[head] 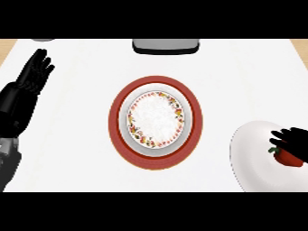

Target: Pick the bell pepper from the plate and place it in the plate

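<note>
A red bell pepper (287, 157) lies on a plain white plate (256, 158) at the lower right. My right hand (303, 143) reaches over that plate with its fingers stretched out over the pepper, covering its right side. In the middle of the counter a white plate with a flowered rim (156, 118) rests on a wide red plate (119, 131), and nothing lies on it. My left hand (36, 72) is at the far left, open with its fingers pointing up, well away from both plates.
A grey appliance (166, 45) stands at the counter's back edge, centre. A small grey object (41, 39) shows at the back left corner. Wooden floor shows beyond the counter's left and right edges.
</note>
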Robot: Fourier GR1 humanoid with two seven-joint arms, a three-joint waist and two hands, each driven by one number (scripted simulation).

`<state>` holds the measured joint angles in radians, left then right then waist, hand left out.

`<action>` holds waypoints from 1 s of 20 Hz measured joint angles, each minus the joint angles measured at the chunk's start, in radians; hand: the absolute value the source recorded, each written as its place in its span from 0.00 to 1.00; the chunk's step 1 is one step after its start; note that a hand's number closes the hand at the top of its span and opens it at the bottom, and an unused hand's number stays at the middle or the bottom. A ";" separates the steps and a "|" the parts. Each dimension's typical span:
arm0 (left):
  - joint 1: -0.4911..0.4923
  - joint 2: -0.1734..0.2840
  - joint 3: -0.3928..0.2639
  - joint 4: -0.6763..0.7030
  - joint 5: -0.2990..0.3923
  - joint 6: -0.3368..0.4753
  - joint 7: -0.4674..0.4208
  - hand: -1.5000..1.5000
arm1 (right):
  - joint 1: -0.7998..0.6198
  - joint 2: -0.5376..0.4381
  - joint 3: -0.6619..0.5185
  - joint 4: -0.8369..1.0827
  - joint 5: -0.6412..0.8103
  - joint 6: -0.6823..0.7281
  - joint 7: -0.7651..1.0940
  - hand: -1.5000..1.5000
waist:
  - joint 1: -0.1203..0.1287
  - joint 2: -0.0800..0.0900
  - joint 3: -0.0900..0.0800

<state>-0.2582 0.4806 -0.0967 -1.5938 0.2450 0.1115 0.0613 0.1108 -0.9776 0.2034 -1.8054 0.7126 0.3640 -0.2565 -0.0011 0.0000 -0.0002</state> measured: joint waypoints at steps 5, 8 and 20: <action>-0.025 -0.030 0.008 0.019 -0.024 -0.008 0.010 0.50 | -0.050 0.068 0.032 0.105 0.129 -0.022 0.028 0.00 | 0.003 0.001 0.000; -0.031 -0.045 0.019 0.019 -0.042 -0.013 0.019 0.50 | -0.079 0.108 0.035 0.171 0.183 -0.024 0.031 0.00 | 0.003 0.001 0.000; 0.005 -0.088 0.079 -0.009 -0.089 -0.075 0.026 0.50 | -0.170 0.246 0.038 0.452 0.365 -0.072 -0.071 0.00 | 0.003 0.000 0.000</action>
<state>-0.2536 0.3921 -0.0173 -1.6028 0.1555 0.0368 0.0876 -0.0596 -0.7320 0.2414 -1.3534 1.0778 0.2918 -0.3276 0.0022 0.0003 0.0001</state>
